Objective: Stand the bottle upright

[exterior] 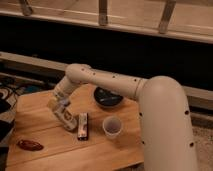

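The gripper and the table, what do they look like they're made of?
The gripper: probably plastic, a matte pale beige. The table: looks like wood, going by its warm tan top with faint streaks and a dull sheen. The claw is shut.

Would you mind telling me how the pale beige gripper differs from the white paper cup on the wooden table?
The pale beige gripper slants diagonally, not upright; the white paper cup stands upright, mouth up. The gripper is slimmer, the cup wider. The gripper is shut; the cup stands free of it. Both are pale, but only the cup is on the wooden table.
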Motion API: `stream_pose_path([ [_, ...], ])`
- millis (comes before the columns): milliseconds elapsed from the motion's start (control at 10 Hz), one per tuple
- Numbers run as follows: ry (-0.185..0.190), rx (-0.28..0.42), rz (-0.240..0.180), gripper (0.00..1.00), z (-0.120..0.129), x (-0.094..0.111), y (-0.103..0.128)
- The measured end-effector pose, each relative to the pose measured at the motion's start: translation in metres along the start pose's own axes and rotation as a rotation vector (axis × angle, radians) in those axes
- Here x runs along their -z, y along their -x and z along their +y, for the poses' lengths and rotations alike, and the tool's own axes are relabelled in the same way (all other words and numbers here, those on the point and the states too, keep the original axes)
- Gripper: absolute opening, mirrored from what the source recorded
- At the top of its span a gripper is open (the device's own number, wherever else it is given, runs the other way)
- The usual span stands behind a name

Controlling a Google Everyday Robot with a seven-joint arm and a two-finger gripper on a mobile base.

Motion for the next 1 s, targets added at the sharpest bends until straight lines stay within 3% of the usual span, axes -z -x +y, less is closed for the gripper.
stream_pose_path([
  [300,0.042,0.067,-0.010,0.01,0.004,-0.016,0.020],
  [600,0.092,0.157,-0.036,0.01,0.008,-0.044,0.058],
  [800,0.109,0.203,-0.072,0.01,0.013,-0.044,0.068],
  [1000,0.115,0.255,-0.137,0.01,0.017,-0.034,0.075],
])
